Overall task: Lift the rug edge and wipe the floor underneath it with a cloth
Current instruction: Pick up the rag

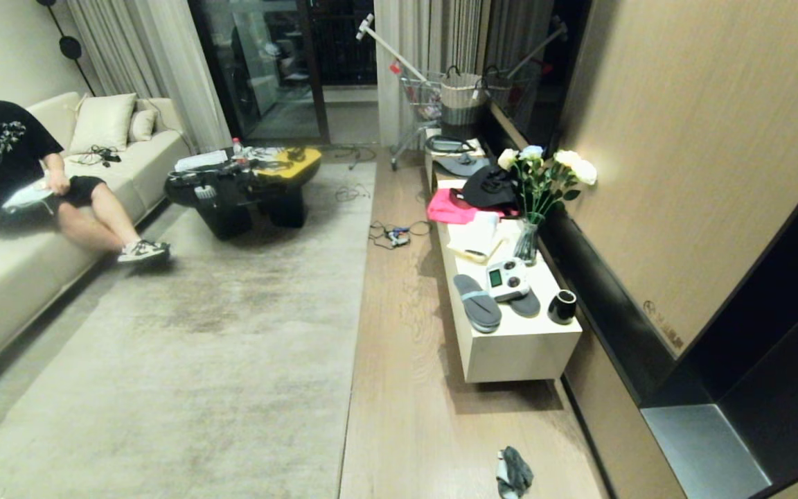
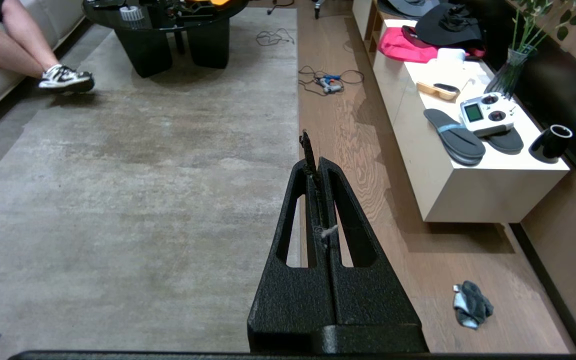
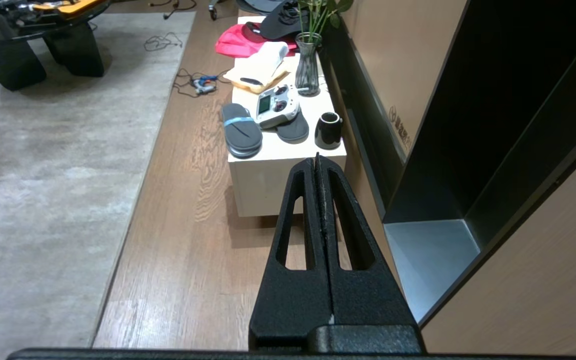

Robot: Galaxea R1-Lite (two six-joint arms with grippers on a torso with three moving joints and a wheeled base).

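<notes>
Both claws hang clenched and empty above the room: the left claw (image 2: 313, 150) over the rug edge (image 2: 297, 150), the right claw (image 3: 317, 162) over the floor (image 3: 178, 240) in front of a white bench (image 3: 268, 185). The cloth (image 2: 472, 304) lies crumpled on the bare boards, well apart from the left claw, on its bench side. Beyond the right claw, a glass vase (image 3: 307, 70) on the bench holds flower stems beside a black cup (image 3: 329, 130).
</notes>
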